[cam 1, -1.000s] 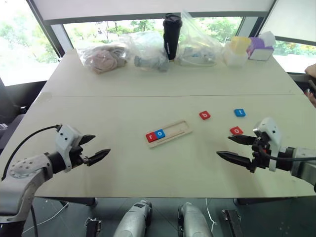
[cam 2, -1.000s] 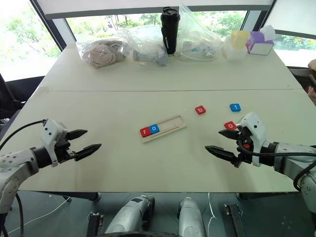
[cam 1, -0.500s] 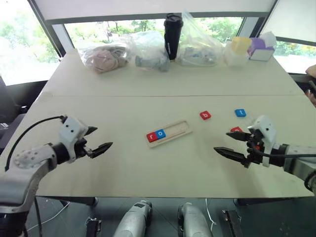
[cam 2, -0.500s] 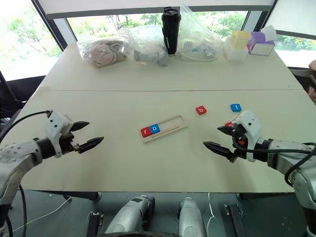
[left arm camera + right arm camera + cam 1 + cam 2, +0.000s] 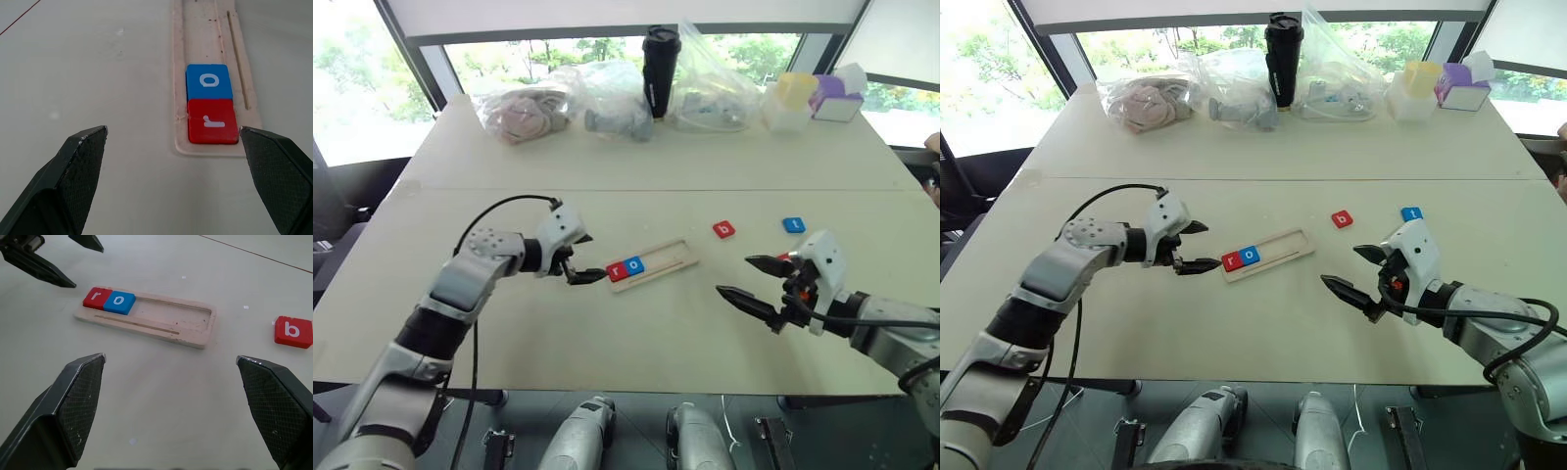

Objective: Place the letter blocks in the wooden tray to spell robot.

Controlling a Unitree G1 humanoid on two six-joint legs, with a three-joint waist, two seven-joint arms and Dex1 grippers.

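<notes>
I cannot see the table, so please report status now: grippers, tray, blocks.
Left gripper open at wooden tray end. Right gripper open, empty. Red r, blue o in tray. Red b, blue t loose. Nothing blocking.

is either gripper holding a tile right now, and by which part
Nothing is held. The left gripper and right gripper are both open and empty.

The left arm reaches forward and inward, its claw (image 5: 579, 258) spread wide and angled downward, while the right arm is bent at the side, its claw (image 5: 744, 279) also spread wide, empty, pointing inward toward the left one.
</notes>
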